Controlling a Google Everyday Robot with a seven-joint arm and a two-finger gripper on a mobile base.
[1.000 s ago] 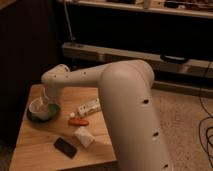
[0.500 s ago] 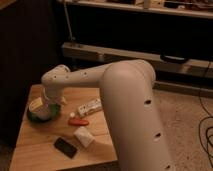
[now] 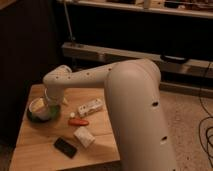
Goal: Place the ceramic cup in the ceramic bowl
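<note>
Over ceramic bowl (image 3: 37, 116) w/ ceramic cup (image 3: 38, 105) inside, gripper (image 3: 50, 106) hovers; grip open.

On your wooden tabletop (image 3: 30, 150): a white rectangular box (image 3: 90, 107) at centre, an orange carrot-like piece (image 3: 79, 121) at its 7 o'clock, a white block (image 3: 84, 136) and a black slab (image 3: 65, 147) nearer you.

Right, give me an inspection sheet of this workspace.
Surface: wooden table, plank top.
Job's things: white cup sits in the green bowl at the table's left edge.
Clutter: white box, orange carrot-like item, white block, black flat object.
Gripper: gripper is over the bowl, beside the cup.
Cables: black cables on the floor at right.
Surroundings: dark shelving behind.
</note>
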